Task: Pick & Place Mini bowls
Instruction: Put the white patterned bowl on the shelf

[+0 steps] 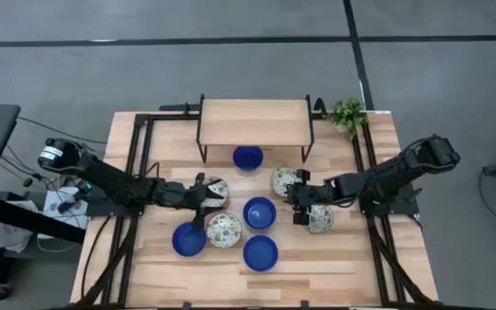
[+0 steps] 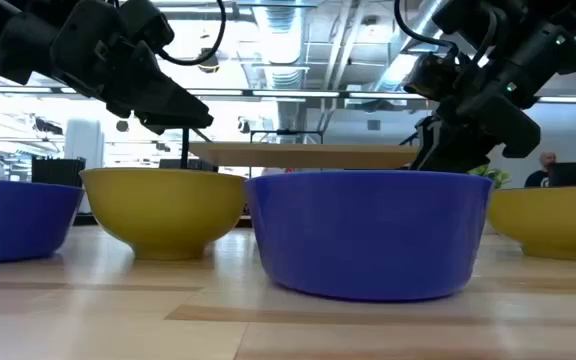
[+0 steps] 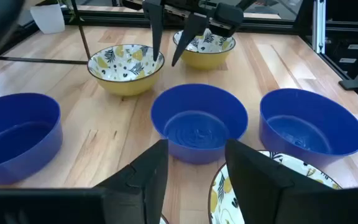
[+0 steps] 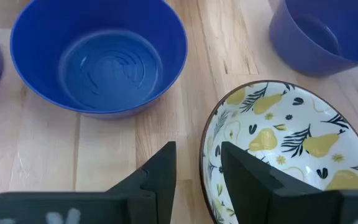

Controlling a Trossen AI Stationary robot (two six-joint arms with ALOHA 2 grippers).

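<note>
Several mini bowls stand on the wooden table (image 1: pixel 351 258), some solid blue, the others patterned inside and yellow outside. My right gripper (image 4: pixel 197 149) is open over a patterned bowl (image 4: pixel 284 140). One finger stands inside that bowl's rim (image 4: pixel 205 155) and one outside, with a gap on both sides. My left gripper (image 3: pixel 196 146) is open and raised between two patterned bowls (image 1: pixel 216 191) (image 1: pixel 225 230). It faces the middle blue bowl (image 3: pixel 199 124). In the low view both grippers hang above the bowls.
A low wooden shelf (image 1: pixel 253 120) stands at the far side with a blue bowl (image 1: pixel 248 158) beneath it. A small green plant (image 1: pixel 348 114) sits at the far right corner. Two more blue bowls (image 1: pixel 189 239) (image 1: pixel 260 252) stand toward the near edge. Black frame rails (image 1: pixel 136 164) run along both sides.
</note>
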